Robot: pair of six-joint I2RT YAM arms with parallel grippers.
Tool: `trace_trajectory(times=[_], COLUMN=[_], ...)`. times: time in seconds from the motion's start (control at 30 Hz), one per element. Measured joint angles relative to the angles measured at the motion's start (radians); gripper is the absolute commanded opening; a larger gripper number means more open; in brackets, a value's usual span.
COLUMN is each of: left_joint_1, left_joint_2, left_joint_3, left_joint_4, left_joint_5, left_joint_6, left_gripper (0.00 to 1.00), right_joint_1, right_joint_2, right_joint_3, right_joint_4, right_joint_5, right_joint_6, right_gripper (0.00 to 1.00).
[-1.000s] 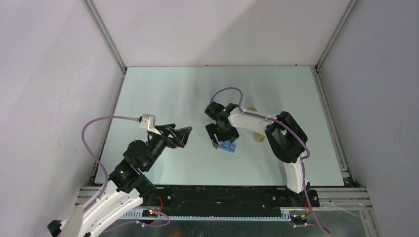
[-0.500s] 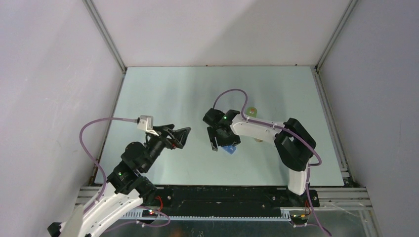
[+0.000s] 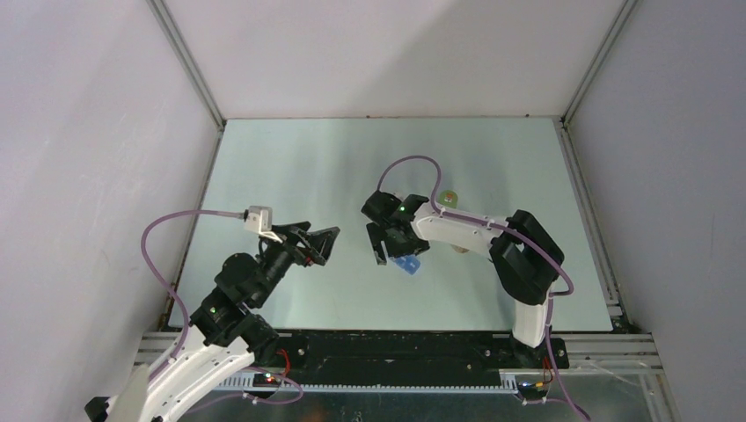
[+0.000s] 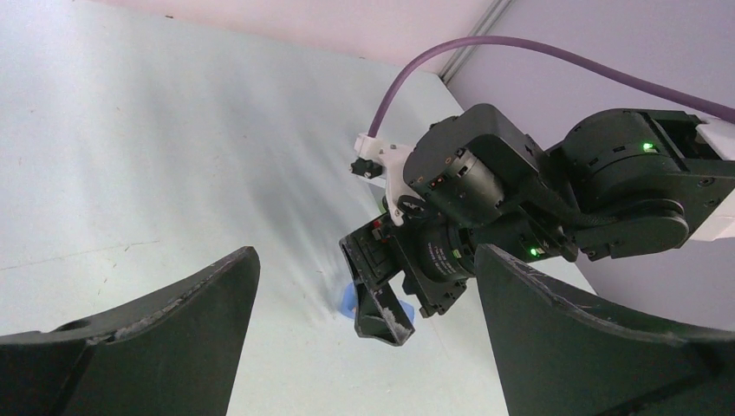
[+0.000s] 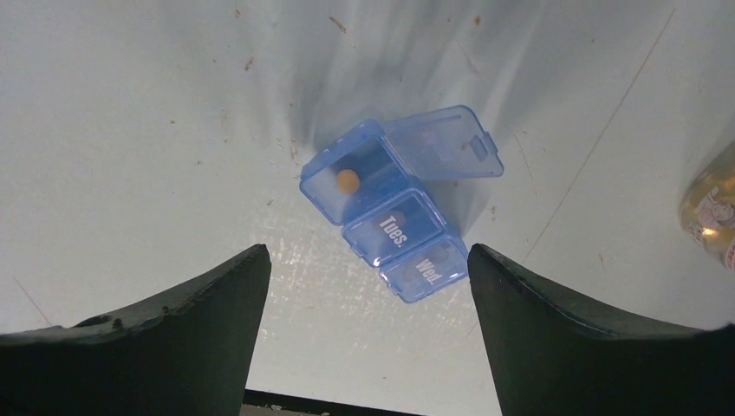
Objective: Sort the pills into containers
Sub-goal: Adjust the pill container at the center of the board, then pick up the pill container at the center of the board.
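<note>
Overhead camera wide — wrist cameras share pillbox (image 5: 390, 221).

A pale green tabletop (image 3: 290, 167) sits inside plain white enclosure walls (image 3: 387, 53) — aluminium struts (image 3: 186, 63) run up the back corners. Close up, its surface carries brown specks (image 5: 336, 23) and thin scratches (image 5: 593, 141) — a black strip (image 3: 396, 347) edges the near side.

pill (image 5: 347, 180) in open end cell of organizer (image 5: 400, 212) | bottle (image 5: 712, 212) to its right

We see bare pale bench (image 3: 290, 167) around the blue translucent plastic pill box (image 5: 394, 212); the right gripper (image 3: 393, 249) overhead blocks top access.
</note>
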Motion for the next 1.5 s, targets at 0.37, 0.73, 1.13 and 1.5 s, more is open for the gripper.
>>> trace_trajectory(times=[0.37, 0.73, 1.13, 1.5], left_joint_1=[0.0, 0.0, 0.0, 0.002], left_joint_2=[-0.019, -0.025, -0.024, -0.024], left_joint_3=[0.0, 0.0, 0.0, -0.068], left_joint_4=[-0.048, -0.061, -0.072, -0.067], left_joint_5=[0.002, 0.009, 0.01, 0.029], left_joint_6=[-0.015, -0.016, -0.019, -0.098], left_gripper=[0.99, 0.99, 0.99, 0.98], right_joint_1=[-0.002, -0.005, -0.006, -0.005], right_joint_2=[0.032, 0.057, 0.056, 0.057], right_joint_3=[0.0, -0.001, -0.001, -0.001], right_joint_4=[0.037, 0.044, 0.043, 0.043], right_joint_5=[-0.04, -0.084, -0.023, -0.001], right_joint_6=[-0.063, -0.115, 0.022, 0.063], right_gripper=[0.86, 0.81, 0.59, 0.56])
